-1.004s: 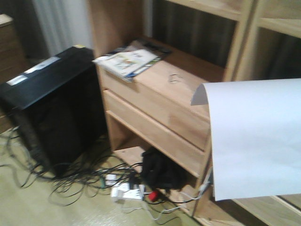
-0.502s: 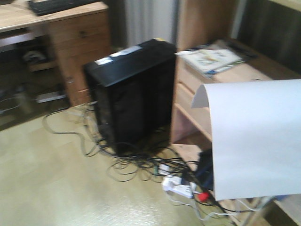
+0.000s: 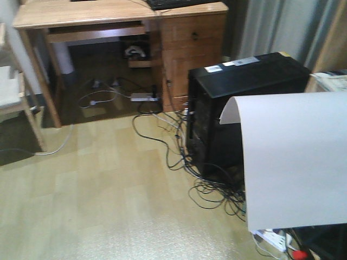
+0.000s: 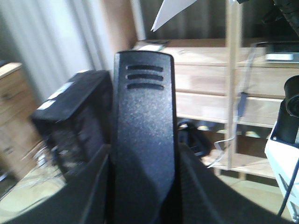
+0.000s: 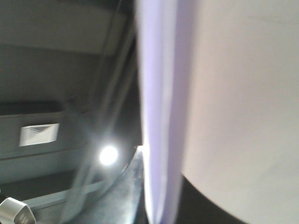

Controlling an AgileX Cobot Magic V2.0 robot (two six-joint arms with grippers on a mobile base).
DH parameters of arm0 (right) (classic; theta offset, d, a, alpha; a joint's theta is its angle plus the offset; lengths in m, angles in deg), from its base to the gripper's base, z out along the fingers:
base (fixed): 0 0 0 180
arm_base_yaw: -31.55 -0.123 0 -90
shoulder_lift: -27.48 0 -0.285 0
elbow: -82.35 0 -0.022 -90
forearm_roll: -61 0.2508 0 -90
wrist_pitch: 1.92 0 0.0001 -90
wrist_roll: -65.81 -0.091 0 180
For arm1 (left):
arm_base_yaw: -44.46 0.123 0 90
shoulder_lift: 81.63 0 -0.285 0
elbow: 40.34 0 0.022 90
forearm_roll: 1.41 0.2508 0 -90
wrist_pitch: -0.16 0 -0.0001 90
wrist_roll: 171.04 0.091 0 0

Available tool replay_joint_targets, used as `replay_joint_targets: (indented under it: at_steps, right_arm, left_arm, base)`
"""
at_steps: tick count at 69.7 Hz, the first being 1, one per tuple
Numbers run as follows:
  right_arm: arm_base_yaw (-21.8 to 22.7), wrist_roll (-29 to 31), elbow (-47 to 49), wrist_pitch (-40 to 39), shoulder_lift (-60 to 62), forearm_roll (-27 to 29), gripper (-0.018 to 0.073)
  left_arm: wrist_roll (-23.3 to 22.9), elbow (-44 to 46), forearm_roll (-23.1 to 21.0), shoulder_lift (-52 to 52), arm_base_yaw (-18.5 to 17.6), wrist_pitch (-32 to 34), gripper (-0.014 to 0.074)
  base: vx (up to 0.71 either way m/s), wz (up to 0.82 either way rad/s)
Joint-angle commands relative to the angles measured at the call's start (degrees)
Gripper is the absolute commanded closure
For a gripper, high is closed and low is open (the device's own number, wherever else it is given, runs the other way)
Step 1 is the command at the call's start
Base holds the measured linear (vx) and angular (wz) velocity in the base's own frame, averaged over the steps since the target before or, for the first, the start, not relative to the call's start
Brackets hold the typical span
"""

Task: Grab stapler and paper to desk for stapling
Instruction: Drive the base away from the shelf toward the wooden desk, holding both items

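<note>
In the left wrist view the black stapler (image 4: 144,102) stands upright, ribbed end up, and my left gripper (image 4: 145,161) is shut on its lower part. The white paper (image 3: 295,162) hangs curved across the right foreground of the front view, one corner curling up. In the right wrist view the paper (image 5: 233,93) shows nearly edge-on, and my right gripper (image 5: 161,189) is shut on its lower edge. The desk (image 3: 81,12), light wood with a keyboard near its front edge, lies far off at the top left. A paper corner (image 4: 175,11) also shows above the stapler.
A black computer tower (image 3: 244,103) stands on the floor, half behind the paper, with tangled cables (image 3: 211,195) and a power strip (image 3: 271,238) at its foot. The desk's drawer unit (image 3: 192,49) is next to it. Wooden shelves (image 4: 210,79) fill the left wrist background.
The front view has swung left: the wooden shelves slid out to the right, and the desk and open floor came in. The paper keeps its place in the frame.
</note>
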Motion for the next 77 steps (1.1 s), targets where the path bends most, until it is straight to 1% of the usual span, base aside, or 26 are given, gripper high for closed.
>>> replay_joint_targets:
  at_steps: [1, 17, 38, 77]
  right_arm:
    - [0.44, 0.08, 1.44, -2.31, -0.49, 0.41, 0.0565]
    - [0.44, 0.08, 1.44, -2.31, -0.49, 0.41, 0.0565]
    - [0.44, 0.08, 1.44, -2.31, -0.49, 0.41, 0.0565]
    - [0.44, 0.08, 1.44, -2.31, -0.49, 0.41, 0.0565]
  left_arm:
    - [0.0, 1.33, -1.42, -1.22, -0.27, 6.47, 0.0603]
    - [0.0, 1.33, -1.42, -1.22, -0.27, 6.47, 0.0603]
    - [0.0, 1.33, -1.42, -1.22, -0.27, 6.47, 0.0603]
    - [0.0, 1.33, -1.42, -1.22, -0.27, 6.47, 0.0603]
  base:
    - [0.02, 0.51]
    - [0.04, 0.41]
    - [0.08, 0.25]
    - [0.17, 0.12]
